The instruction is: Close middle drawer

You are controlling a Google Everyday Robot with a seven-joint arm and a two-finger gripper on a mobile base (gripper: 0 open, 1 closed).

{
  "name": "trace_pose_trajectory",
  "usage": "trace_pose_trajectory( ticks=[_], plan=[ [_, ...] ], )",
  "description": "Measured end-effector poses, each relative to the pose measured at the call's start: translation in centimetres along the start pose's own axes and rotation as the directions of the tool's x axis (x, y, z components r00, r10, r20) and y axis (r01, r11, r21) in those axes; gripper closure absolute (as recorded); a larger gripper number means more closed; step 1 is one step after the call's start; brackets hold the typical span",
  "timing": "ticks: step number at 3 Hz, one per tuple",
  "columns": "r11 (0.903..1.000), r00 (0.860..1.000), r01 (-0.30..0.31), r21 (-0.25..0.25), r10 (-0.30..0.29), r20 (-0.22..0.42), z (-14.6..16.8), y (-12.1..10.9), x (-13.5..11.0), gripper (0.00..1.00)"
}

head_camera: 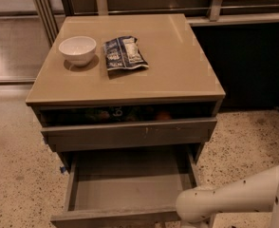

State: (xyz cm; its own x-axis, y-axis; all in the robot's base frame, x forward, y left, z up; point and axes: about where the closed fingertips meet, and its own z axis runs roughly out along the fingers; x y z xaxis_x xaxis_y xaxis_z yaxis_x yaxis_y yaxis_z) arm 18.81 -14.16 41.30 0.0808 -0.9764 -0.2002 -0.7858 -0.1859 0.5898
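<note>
The middle drawer [130, 182] is pulled far out of the cabinet [130, 87]. Its smooth grey floor is bare, and its flat front [116, 216] lies along the bottom edge of the view. My white arm [229, 198] reaches in from the lower right. Its rounded end joint [196, 205] sits at the drawer's front right corner. My gripper is beyond that joint, below the bottom edge of the view. The top drawer [130, 133], its front marked by a small pale scratch, is open a little, with several items in the dark gap above it.
A white bowl [77, 49] and a dark snack bag [125, 53] lie on the cabinet top. Speckled floor [16, 175] surrounds the cabinet. A metal rail and dark wall [244, 46] stand behind and to the right.
</note>
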Motion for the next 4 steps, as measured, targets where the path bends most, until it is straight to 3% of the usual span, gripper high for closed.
trace_pose_trajectory(
  ticks=[3,4],
  plan=[
    [0.9996,1.0,-0.027,0.01,0.027,0.017,-0.3,-0.1,1.0,1.0],
    [0.9999,1.0,0.016,-0.002,-0.016,0.007,0.7,-0.4,-1.1,1.0]
  ],
)
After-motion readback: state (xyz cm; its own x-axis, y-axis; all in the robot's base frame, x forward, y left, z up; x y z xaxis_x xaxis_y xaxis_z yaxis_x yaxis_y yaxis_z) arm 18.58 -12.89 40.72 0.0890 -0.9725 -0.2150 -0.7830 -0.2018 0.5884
